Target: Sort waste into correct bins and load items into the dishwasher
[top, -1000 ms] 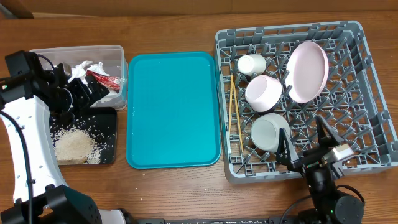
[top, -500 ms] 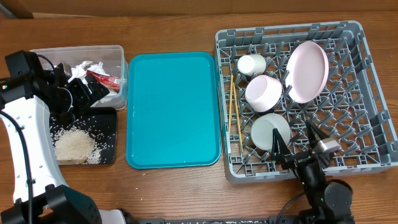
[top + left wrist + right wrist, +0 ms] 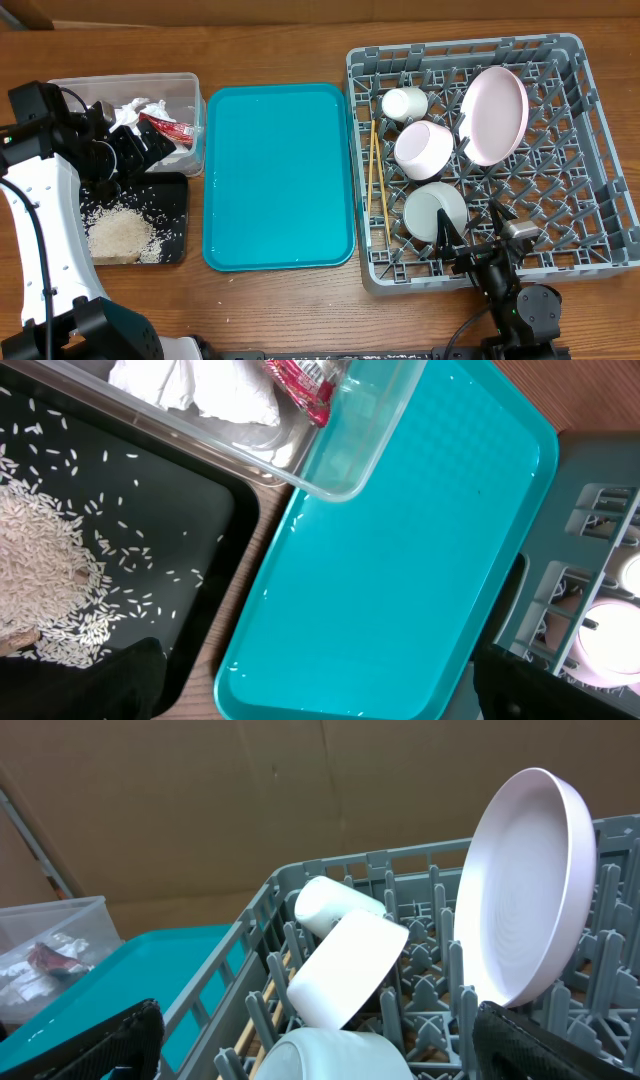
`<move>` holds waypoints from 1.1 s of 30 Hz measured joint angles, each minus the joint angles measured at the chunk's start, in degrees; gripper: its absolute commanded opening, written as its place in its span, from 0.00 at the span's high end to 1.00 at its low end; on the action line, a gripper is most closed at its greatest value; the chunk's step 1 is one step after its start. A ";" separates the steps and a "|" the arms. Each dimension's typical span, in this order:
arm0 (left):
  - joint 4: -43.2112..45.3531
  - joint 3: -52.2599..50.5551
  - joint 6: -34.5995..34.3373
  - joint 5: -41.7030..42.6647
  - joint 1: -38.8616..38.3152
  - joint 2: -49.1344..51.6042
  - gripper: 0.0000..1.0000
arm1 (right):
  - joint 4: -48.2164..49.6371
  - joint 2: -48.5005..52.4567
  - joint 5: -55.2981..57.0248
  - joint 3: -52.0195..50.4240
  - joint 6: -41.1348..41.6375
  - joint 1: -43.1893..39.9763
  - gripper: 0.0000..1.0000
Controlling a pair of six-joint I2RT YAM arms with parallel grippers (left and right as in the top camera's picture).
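Note:
The grey dish rack (image 3: 590, 130) holds the pink plate (image 3: 494, 114) on edge, the white cup (image 3: 405, 103), the pink bowl (image 3: 424, 149), the grey-white bowl (image 3: 435, 212) and the chopsticks (image 3: 378, 180). My right gripper (image 3: 472, 230) is open and empty over the rack's front edge, just to the right of the grey-white bowl (image 3: 335, 1055). The clear tub (image 3: 190, 90) holds the napkins (image 3: 135, 112) and the red packet (image 3: 165, 126). The rice (image 3: 120, 235) lies in the black tray (image 3: 172, 195). My left gripper (image 3: 140, 150) is open and empty where the tub meets the black tray.
The teal tray (image 3: 278, 175) lies bare between the bins and the rack, with a few water drops or grains at its near edge (image 3: 280, 670). A brown cardboard wall (image 3: 250, 790) stands behind the table.
My right gripper has drawn back a little toward the table's front edge and shifted slightly left. The left arm and all the objects are unmoved.

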 measured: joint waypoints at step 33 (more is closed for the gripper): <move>0.02 -0.02 -0.02 -0.28 -5.49 -3.06 0.00 | 0.00 0.00 0.02 0.00 0.02 0.00 0.00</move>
